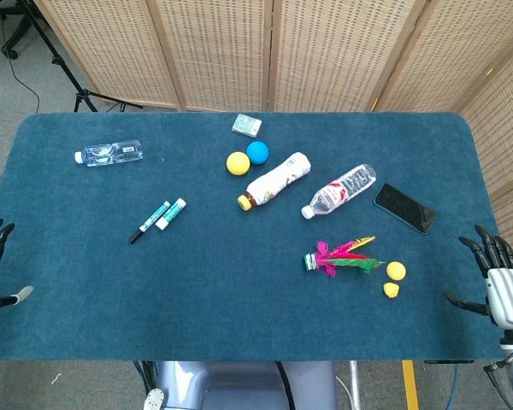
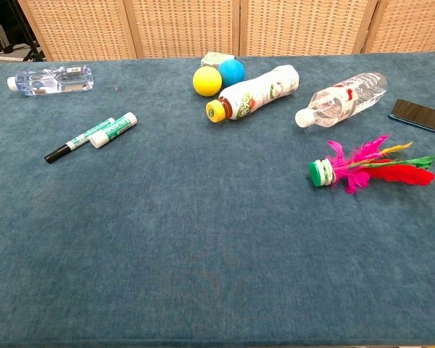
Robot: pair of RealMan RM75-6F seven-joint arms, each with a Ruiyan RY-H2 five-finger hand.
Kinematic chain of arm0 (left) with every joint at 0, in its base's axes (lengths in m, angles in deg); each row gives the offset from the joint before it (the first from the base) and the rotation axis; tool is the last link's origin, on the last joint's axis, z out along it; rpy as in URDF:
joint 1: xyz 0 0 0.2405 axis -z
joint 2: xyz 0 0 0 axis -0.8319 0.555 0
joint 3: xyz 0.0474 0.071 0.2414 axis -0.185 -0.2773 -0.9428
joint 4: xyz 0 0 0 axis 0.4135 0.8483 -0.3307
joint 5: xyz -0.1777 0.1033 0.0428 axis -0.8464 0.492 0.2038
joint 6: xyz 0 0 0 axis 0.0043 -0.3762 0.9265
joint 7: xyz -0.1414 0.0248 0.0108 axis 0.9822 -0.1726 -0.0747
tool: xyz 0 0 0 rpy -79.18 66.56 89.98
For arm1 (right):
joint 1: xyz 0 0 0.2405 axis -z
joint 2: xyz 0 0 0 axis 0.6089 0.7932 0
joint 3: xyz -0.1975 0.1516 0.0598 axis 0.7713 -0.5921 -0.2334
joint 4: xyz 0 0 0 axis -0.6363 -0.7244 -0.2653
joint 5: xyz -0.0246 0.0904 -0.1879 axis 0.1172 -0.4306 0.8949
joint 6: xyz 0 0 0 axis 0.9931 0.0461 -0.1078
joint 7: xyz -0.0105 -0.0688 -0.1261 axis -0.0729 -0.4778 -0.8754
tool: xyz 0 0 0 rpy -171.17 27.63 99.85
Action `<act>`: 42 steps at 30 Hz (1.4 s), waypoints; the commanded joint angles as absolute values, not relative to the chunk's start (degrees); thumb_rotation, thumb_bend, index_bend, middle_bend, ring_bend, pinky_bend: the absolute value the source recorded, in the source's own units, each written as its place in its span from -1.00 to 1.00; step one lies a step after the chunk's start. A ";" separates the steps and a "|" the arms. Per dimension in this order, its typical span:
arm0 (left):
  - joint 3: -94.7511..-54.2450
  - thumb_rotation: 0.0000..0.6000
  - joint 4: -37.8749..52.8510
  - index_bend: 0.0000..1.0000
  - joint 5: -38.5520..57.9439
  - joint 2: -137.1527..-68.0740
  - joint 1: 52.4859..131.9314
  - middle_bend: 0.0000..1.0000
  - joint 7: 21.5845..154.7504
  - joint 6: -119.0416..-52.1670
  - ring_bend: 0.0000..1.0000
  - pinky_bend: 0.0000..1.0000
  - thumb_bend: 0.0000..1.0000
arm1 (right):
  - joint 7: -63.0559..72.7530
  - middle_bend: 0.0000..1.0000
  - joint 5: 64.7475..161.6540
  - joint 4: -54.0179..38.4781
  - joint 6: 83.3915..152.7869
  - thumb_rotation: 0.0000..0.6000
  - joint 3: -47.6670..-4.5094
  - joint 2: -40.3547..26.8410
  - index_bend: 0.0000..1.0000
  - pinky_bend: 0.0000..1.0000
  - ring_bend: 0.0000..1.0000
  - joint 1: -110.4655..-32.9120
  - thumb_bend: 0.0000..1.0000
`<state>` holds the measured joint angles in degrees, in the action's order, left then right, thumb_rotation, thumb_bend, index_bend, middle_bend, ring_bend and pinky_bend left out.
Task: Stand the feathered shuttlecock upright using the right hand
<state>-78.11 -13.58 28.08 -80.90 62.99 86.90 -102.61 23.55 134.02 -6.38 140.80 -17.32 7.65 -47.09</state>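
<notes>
From the head view the feathered shuttlecock (image 1: pixel 342 259) lies flat right of centre on the table (image 1: pixel 239 307), right hand (image 1: pixel 500 278) released at the edge, fingers spread, and from the chest view it's on its side, nothing started, everything left.

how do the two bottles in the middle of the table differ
The white bottle is opaque with a yellow cap; the clear bottle is see-through with a white cap. The white bottle lies beside the two balls, the clear one nearer the phone. Both lie on their sides.
</notes>
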 commanded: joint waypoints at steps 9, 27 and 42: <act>-77.75 1.00 -14.06 -1.00 27.51 -80.51 62.80 -1.00 87.53 -102.94 -1.00 -1.00 -1.00 | 26.27 -0.98 136.00 -8.30 136.16 1.00 -17.62 7.57 -0.52 -1.00 -1.00 -48.76 -1.00; -77.35 1.00 -14.29 -1.00 26.16 -80.84 63.20 -1.00 86.06 -102.33 -1.00 -1.00 -1.00 | 16.52 -0.90 142.02 -7.50 125.11 1.00 -18.40 0.82 -0.12 -1.00 -1.00 -59.53 -0.48; -77.01 1.00 -13.79 -1.00 25.15 -80.34 63.53 -1.00 87.53 -101.22 -1.00 -1.00 -1.00 | 10.35 -0.89 140.46 -13.00 122.11 1.00 -18.97 -5.72 -0.09 -1.00 -1.00 -62.34 -0.20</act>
